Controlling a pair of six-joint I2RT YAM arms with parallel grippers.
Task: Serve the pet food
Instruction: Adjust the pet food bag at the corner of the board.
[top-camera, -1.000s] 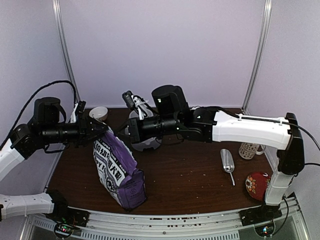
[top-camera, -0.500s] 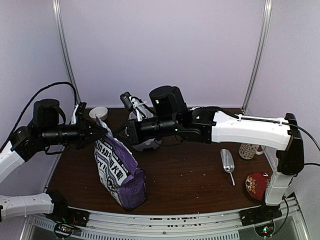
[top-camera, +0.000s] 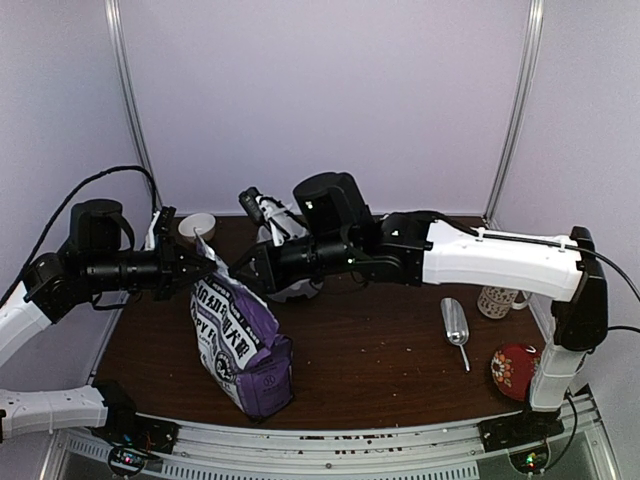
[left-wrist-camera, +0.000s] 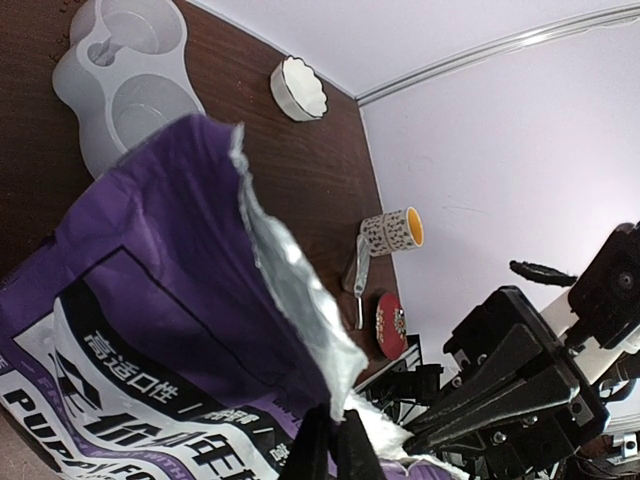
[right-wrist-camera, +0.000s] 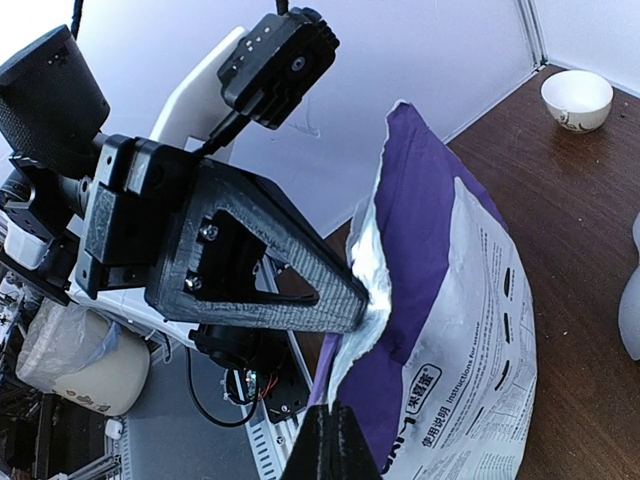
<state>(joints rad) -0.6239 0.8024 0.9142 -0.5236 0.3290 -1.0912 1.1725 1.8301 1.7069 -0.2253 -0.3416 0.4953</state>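
The purple pet food bag (top-camera: 235, 340) stands upright on the table's left half, its torn top showing silver lining. The kibble itself is hidden inside. My left gripper (top-camera: 212, 264) is shut on one side of the bag's top edge (left-wrist-camera: 335, 375); in the left wrist view its fingertips (left-wrist-camera: 322, 445) pinch the foil. My right gripper (top-camera: 233, 272) is shut on the opposite lip, pinching the bag (right-wrist-camera: 450, 260) right at the bottom of the right wrist view. The two grippers face each other, almost touching, over the bag's mouth.
A grey double bowl (left-wrist-camera: 130, 80) sits behind the bag, mostly covered by the right arm from above. A small white bowl (top-camera: 196, 225) is at the back left. On the right lie a metal scoop (top-camera: 455, 325), a patterned mug (top-camera: 497, 300) and a red plate (top-camera: 515, 368).
My left gripper has closed on the bag's top edge. The right arm has barely moved, still holding the other lip.
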